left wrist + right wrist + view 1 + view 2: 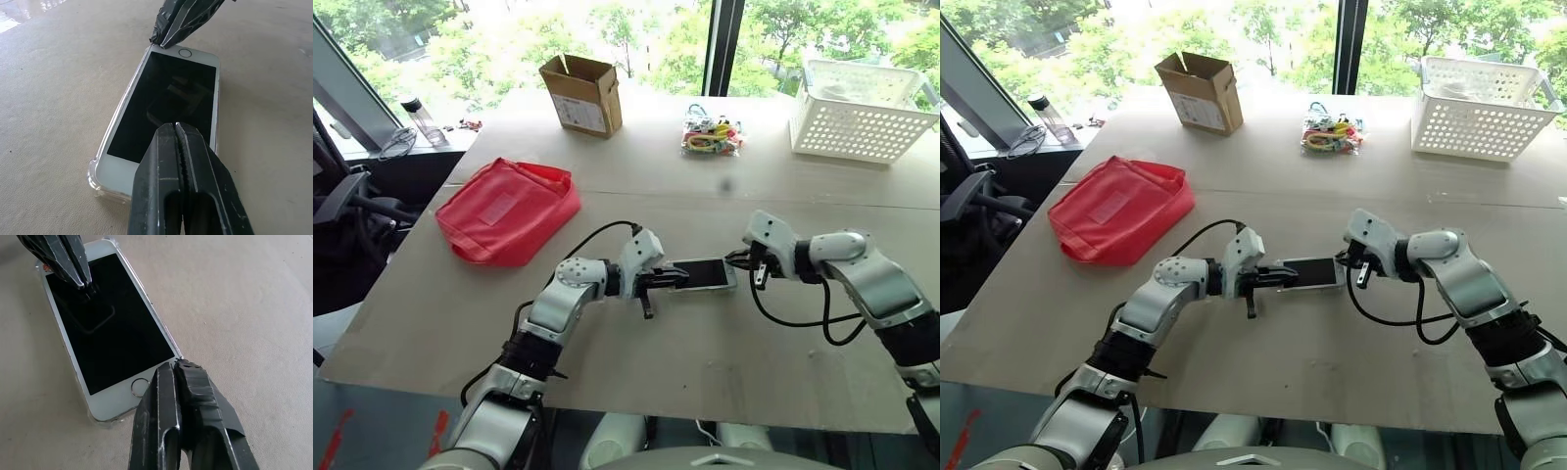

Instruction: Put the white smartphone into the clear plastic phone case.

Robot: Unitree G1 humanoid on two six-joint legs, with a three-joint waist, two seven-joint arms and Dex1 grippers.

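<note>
The white smartphone [705, 273] lies flat, screen up, in the middle of the table [705, 362]. The clear plastic phone case [96, 181] shows as a transparent rim around its edges and corners, so the phone seems to sit inside it. My left gripper [174, 126] is shut, with its tip over the screen at one end of the phone. My right gripper [173, 364] is also shut, and its tip rests at the corner of the opposite end, beside the home button. Neither gripper holds anything.
A red pouch [509, 211] lies to the left of the phone. At the far side stand a cardboard box [581, 93], a bundle of colourful small items [711, 132] and a white perforated basket [862, 108]. A bottle [419, 119] stands beyond the table's left edge.
</note>
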